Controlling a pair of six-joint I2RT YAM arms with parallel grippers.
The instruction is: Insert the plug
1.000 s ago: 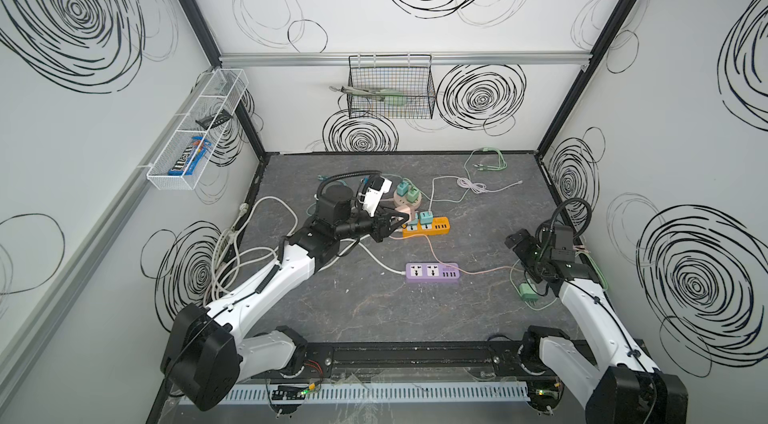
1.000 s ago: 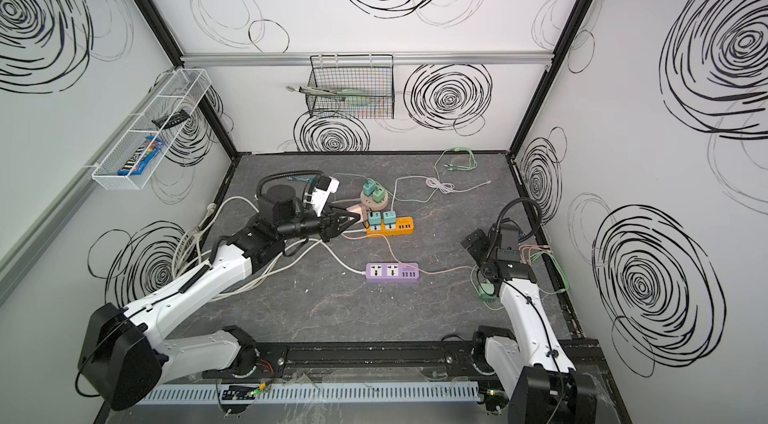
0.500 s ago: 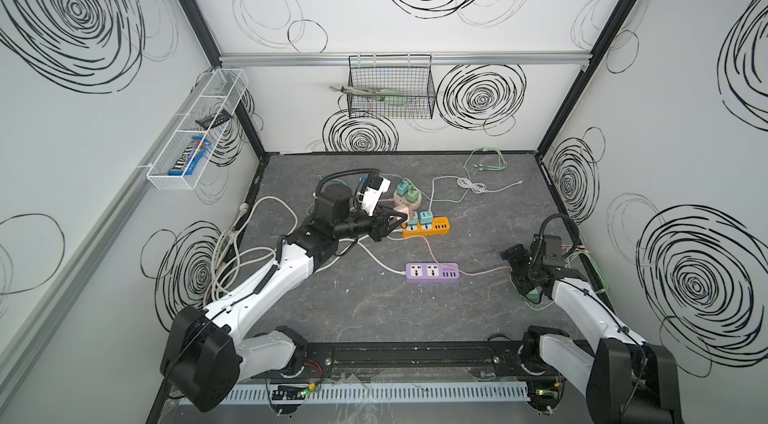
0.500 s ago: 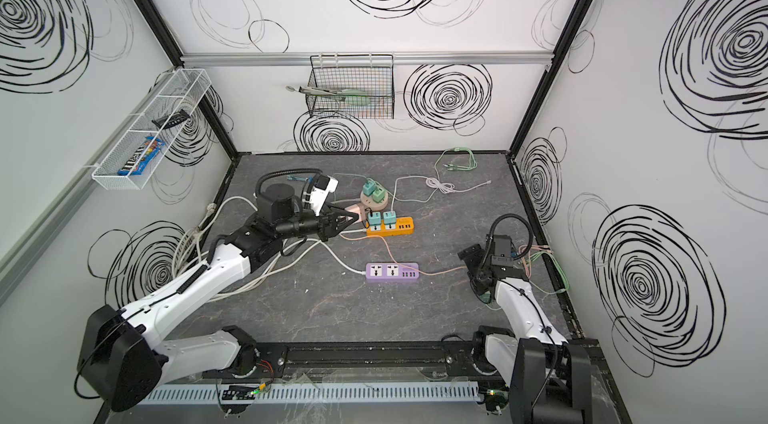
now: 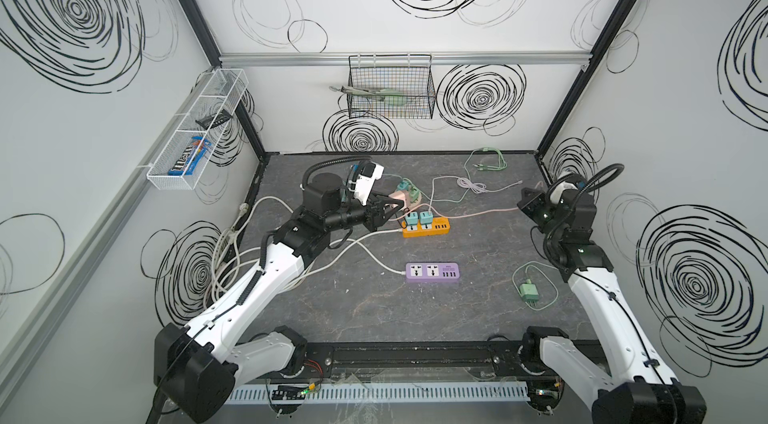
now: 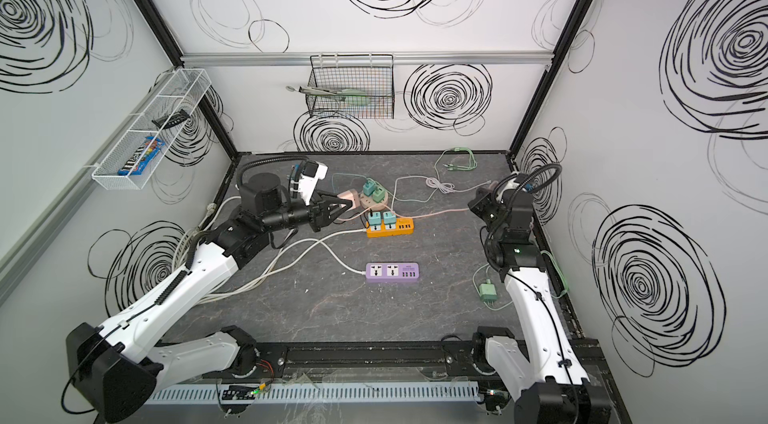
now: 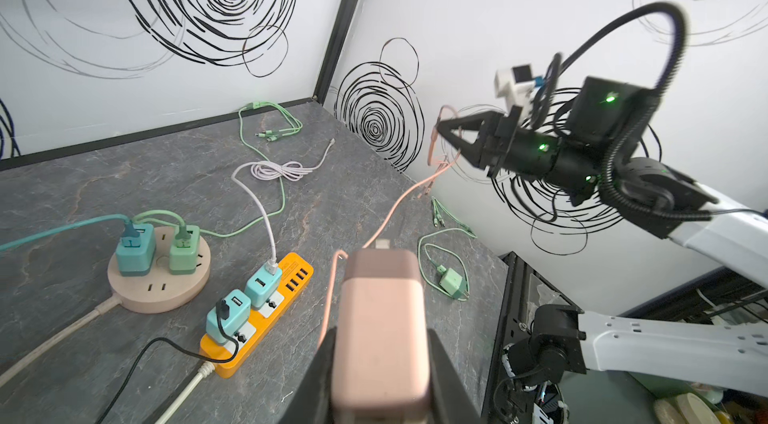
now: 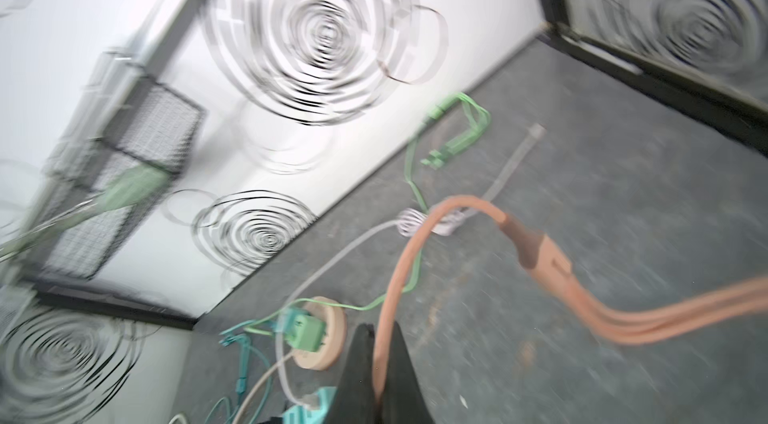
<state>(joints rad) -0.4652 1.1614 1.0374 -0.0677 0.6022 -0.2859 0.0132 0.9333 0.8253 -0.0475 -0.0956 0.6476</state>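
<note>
my left pincer (image 7: 380, 349) pinches the pink charger (image 7: 380, 297); my right pincer (image 8: 379, 363) is pressed onto the pink cable (image 8: 399, 272). i judge the pink charger is not plugged in yet.

Three socket blocks by my left claw (image 5: 399, 210): one orange strip (image 5: 438, 230), one round base (image 7: 158, 297), one purple strip (image 5: 432, 272). Six chargers: two teal chargers (image 7: 261, 284) on the orange strip, one teal charger (image 7: 135, 251) and one green charger (image 7: 184, 251) on the round base, one pink charger (image 7: 380, 318) inside the left claw, one loose green charger (image 5: 529, 291) on the near side of the right claw (image 7: 441, 127). One pink lead (image 8: 397, 276) in that claw.
</note>
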